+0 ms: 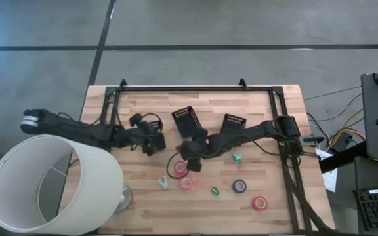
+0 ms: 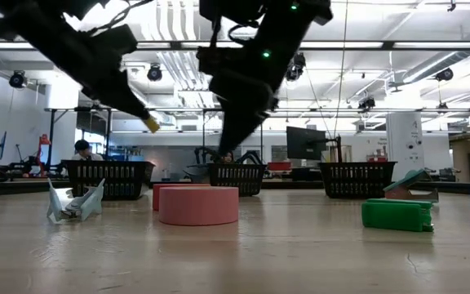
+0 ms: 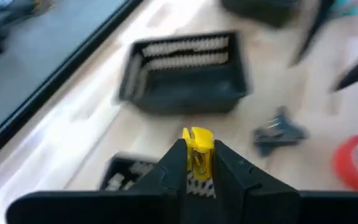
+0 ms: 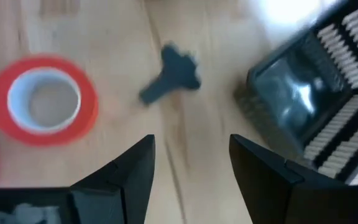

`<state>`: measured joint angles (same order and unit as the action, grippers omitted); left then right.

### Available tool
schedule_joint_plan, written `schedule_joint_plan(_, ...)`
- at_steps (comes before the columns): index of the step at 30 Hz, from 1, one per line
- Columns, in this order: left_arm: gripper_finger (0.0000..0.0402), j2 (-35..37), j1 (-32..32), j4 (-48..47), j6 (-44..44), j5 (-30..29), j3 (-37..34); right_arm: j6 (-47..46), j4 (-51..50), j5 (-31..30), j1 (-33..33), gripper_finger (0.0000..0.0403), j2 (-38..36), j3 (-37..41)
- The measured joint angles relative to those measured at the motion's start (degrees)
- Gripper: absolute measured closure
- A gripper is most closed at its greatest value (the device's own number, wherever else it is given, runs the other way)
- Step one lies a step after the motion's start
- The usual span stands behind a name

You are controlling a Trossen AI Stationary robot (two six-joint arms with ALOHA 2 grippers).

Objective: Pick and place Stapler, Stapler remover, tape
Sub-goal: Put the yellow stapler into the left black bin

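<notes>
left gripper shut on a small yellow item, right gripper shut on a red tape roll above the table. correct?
Half right. The left gripper is shut on the yellow item, as the left wrist view shows. The right gripper is open and empty in the right wrist view; the red tape roll lies on the table beyond it.

4 rolls of tape lie flat on the wooden table: 1 red roll [image 1: 180,168] and 1 pink roll [image 1: 187,183] near the middle, 1 blue roll [image 1: 239,186] to their right and another red roll [image 1: 260,202] by the front edge. 1 small green stapler and 1 teal staple remover rest apart among them. A pale staple remover [image 1: 163,183] lies left of the pink roll. A small yellow piece [image 3: 197,147] sits pinched in the left gripper [image 3: 199,163], above the table.
</notes>
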<state>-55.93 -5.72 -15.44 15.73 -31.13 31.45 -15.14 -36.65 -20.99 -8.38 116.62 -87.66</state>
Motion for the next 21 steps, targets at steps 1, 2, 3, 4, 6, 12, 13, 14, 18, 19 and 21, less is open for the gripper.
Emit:
schedule_joint_plan(1,0.0346,0.6,0.0,-3.1,1.9,-0.5,0.4,-0.7,-0.7,0.0,-0.3,0.0200,0.0,0.0)
schedule_joint_plan(2,0.0346,1.2,0.1,-5.4,4.2,-0.5,0.7,-1.1,-1.1,0.0,-0.7,0.0200,0.0,0.0)
schedule_joint_plan(3,0.0346,1.7,0.1,-7.3,6.6,-0.5,0.9,-1.3,-1.1,0.0,-0.9,0.0199,0.0,0.0)
schedule_joint_plan(4,0.0346,1.9,0.1,-8.9,9.2,-0.4,1.0,-1.3,-1.0,0.0,-1.2,0.0199,0.0,0.0)
schedule_joint_plan(6,0.0346,1.7,0.1,-11.1,13.2,-0.4,0.1,-1.1,-0.2,0.0,-1.5,0.0200,0.0,0.0)
schedule_joint_plan(12,0.0346,-1.0,0.3,-9.4,16.7,0.5,-3.7,-0.3,0.4,0.0,-1.6,0.0202,0.0,0.1)
schedule_joint_plan(13,0.0345,-1.4,0.3,-9.3,16.8,0.4,-3.8,-0.3,0.6,0.0,-1.6,0.0202,0.0,0.1)
schedule_joint_plan(14,0.0343,-1.8,0.4,-9.3,16.8,0.2,-3.9,-0.3,1.0,0.0,-1.6,0.0202,0.0,0.1)
schedule_joint_plan(18,0.0314,-3.2,1.0,-9.0,15.0,-0.5,-3.9,-0.3,1.6,0.0,-1.6,0.0204,0.0,0.1)
schedule_joint_plan(19,0.0304,-3.6,1.2,-9.0,14.5,-0.6,-3.9,-0.3,1.6,0.0,-1.6,0.0204,0.0,0.1)
schedule_joint_plan(21,0.0281,-4.3,1.5,-8.9,13.9,-0.5,-3.9,-0.3,1.8,0.0,-1.6,0.0204,0.0,0.1)
